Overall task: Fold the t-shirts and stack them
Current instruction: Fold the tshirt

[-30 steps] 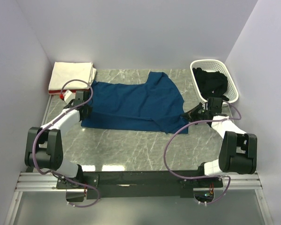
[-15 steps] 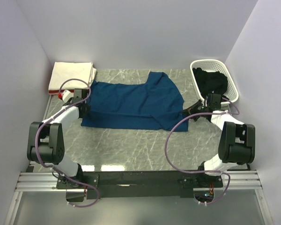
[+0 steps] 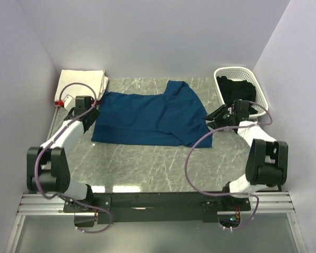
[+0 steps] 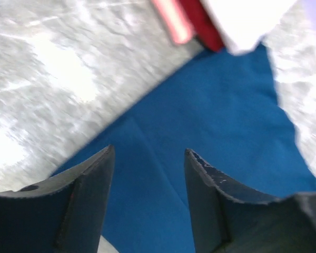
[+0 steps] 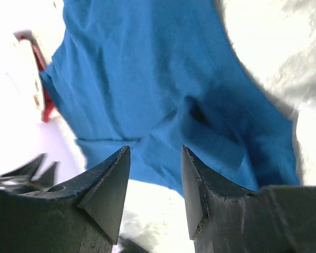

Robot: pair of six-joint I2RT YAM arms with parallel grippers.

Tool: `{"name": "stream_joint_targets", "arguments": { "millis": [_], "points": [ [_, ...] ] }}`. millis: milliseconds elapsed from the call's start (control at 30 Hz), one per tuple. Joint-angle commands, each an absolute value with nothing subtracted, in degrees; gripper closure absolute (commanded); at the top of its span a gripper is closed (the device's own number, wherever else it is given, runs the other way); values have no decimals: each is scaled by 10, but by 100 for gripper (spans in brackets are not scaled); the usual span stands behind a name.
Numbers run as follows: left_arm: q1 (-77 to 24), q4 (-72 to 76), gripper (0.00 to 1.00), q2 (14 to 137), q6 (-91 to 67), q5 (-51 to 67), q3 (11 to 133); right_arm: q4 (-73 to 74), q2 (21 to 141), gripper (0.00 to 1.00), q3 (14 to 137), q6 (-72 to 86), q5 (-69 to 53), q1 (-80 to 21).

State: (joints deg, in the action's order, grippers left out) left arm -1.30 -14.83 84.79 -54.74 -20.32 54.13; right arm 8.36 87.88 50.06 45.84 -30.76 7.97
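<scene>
Spread shirt (image 3: 147, 118) lies flat mid-table (image 3: 147, 163). Folded shirts (image 3: 83, 83) stacked at far L corner, just beside its far L end. Basket (image 3: 261, 99) at far R corner w/ another shirt (image 3: 237, 89) in it. L gripper (image 4: 147, 155) over spread shirt's L edge, R gripper (image 5: 155, 150) by its R edge.

Dark blue t-shirt (image 3: 150, 118) plain, mid-tabletop; cream-white shirt (image 3: 83, 81) at 10 o'clock, pink-red shirt (image 4: 200, 26) under it; black shirt (image 3: 237, 90) at 2 o'clock in white lattice basket (image 3: 261, 99); tabletop (image 3: 147, 163) grey marble w/ white veins; walls (image 3: 147, 37) pale lilac; left claw (image 4: 149, 153) & right claw (image 5: 155, 150) black.
</scene>
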Motion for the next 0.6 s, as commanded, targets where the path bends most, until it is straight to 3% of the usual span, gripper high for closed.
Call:
{"name": "stream_joint_targets", "arguments": {
  "millis": [0, 267, 567],
  "points": [
    [-47, -105, 41, 790, -552, -181, 505, 94, 800, 49, 469, 420, -238, 41],
    [-102, -41, 52, 782, -567, -164, 419, 80, 754, 51, 397, 389, -172, -22],
    [-101, -19, 53, 781, -571, -187, 361, 19, 757, 51, 325, 434, -163, -104]
  ]
}}
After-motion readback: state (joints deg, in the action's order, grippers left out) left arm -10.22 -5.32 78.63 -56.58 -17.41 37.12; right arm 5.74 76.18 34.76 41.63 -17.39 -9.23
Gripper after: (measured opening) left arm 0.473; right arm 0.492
